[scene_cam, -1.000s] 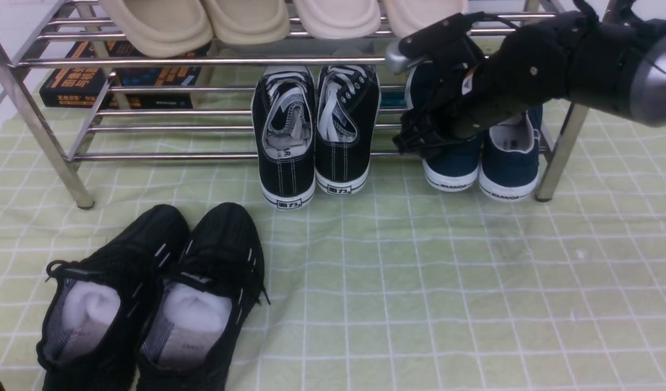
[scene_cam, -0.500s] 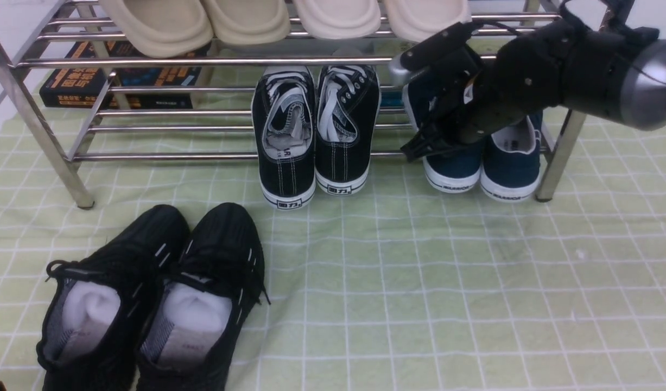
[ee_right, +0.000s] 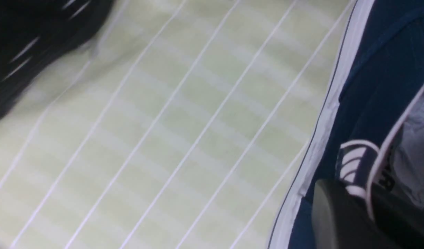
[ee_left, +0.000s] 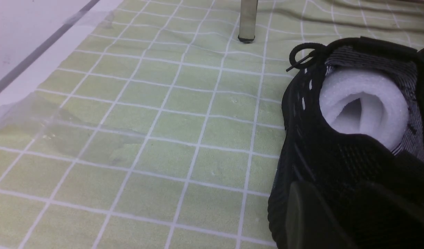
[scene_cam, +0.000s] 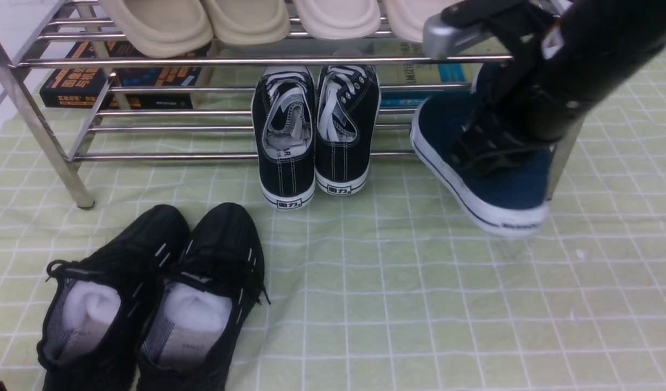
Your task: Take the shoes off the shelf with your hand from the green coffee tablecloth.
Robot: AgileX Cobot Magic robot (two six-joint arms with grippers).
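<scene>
On the shelf (scene_cam: 202,61), at 12 o'clock in the front view, beige slippers (scene_cam: 246,19) are kept above and black lace-up sneakers (scene_cam: 314,136) below. White foam (scene_cam: 88,309) is stuffed in the black mesh sneakers (scene_cam: 148,304) at 7 o'clock. At 3 o'clock one shoe is clamped by the right gripper (scene_cam: 482,152) and held tilted above the green cloth (scene_cam: 398,282). One shoe is mostly hidden. The left gripper (ee_left: 343,221) is cut off, so its state cannot be told.

Faced forward from robot's side toward the shelf (scene_cam: 202,60); peered close from both wrists onto shared green coffee tablecloth (ee_left: 163,103).
</scene>
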